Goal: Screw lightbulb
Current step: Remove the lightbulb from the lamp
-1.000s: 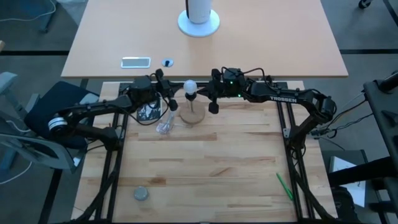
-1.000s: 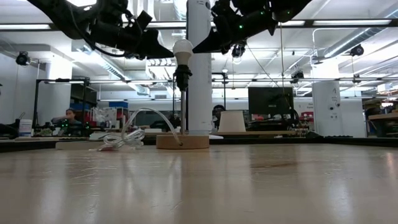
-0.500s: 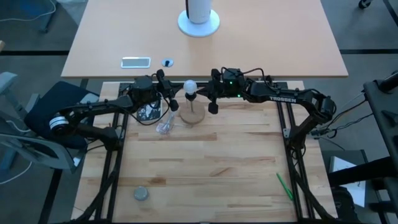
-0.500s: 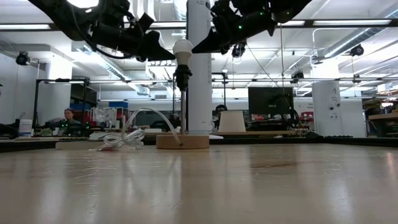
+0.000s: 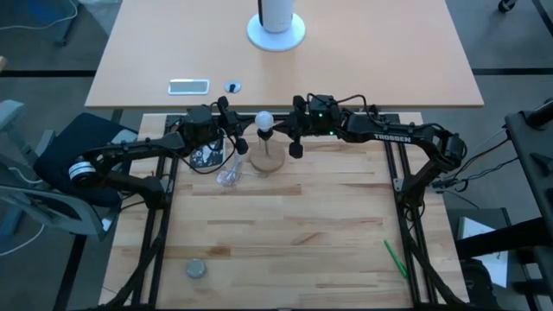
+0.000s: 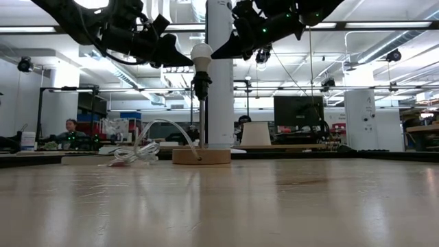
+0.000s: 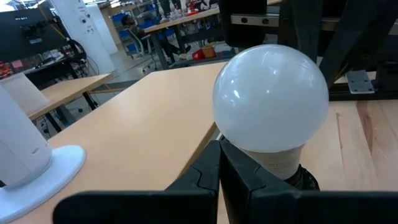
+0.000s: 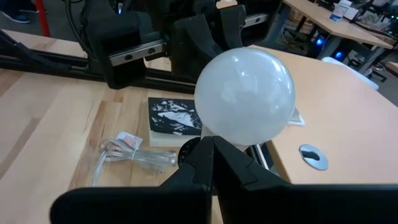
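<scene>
The white frosted lightbulb (image 5: 263, 119) stands upright in a dark socket (image 6: 201, 86) on a thin post over a round wooden base (image 5: 267, 161). My left gripper (image 5: 244, 131) is shut; its tips (image 6: 188, 63) hover just left of the bulb's lower part. My right gripper (image 5: 283, 128) is shut; its tips (image 6: 215, 55) hover just right of the globe. In each wrist view the shut fingertips (image 7: 219, 149) (image 8: 213, 144) stand just under the globe (image 7: 270, 102) (image 8: 244, 93). My left gripper's shut fingertips lie level beside the bulb's neck (image 7: 273, 163), coming from the table's left; I cannot tell whether they touch it. My right gripper's shut fingertips lie level beside the globe's lower part (image 8: 239, 134), coming from the table's right; I cannot tell whether they touch it.
A clear plastic piece with a cord (image 5: 229, 175) and a black-and-white card (image 5: 207, 155) lie left of the base. A grey disc (image 5: 197, 269) lies near the front left, a green pen (image 5: 395, 257) at the front right. A white column (image 5: 276, 30) stands on the far table.
</scene>
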`<act>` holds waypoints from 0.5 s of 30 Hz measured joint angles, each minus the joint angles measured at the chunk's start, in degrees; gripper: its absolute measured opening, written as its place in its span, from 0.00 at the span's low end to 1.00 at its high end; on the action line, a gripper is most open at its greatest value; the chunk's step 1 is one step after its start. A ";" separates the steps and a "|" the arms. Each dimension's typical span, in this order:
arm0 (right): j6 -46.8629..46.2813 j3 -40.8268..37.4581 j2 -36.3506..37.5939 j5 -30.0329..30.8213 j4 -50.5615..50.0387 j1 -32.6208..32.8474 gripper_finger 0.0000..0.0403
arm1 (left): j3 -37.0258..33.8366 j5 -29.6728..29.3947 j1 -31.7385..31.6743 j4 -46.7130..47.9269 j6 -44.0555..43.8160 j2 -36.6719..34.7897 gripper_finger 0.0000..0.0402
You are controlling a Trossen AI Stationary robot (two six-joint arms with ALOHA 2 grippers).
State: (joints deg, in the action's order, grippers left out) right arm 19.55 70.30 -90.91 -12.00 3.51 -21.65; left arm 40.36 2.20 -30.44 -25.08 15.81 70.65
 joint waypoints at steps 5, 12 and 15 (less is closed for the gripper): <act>0.02 -0.02 0.00 0.01 0.00 0.01 0.00 | 0.00 -0.01 0.00 0.00 -0.02 0.00 0.00; 0.01 -0.02 -0.02 0.01 0.02 0.00 0.00 | 0.00 -0.01 0.00 -0.32 -0.02 0.23 0.00; 0.02 -0.02 -0.02 0.01 0.01 0.00 0.00 | 0.00 -0.01 0.00 -0.36 -0.03 0.59 0.00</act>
State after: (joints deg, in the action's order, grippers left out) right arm 19.57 70.28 -90.94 -11.99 3.52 -21.65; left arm 40.36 2.20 -30.44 -25.44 15.78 71.25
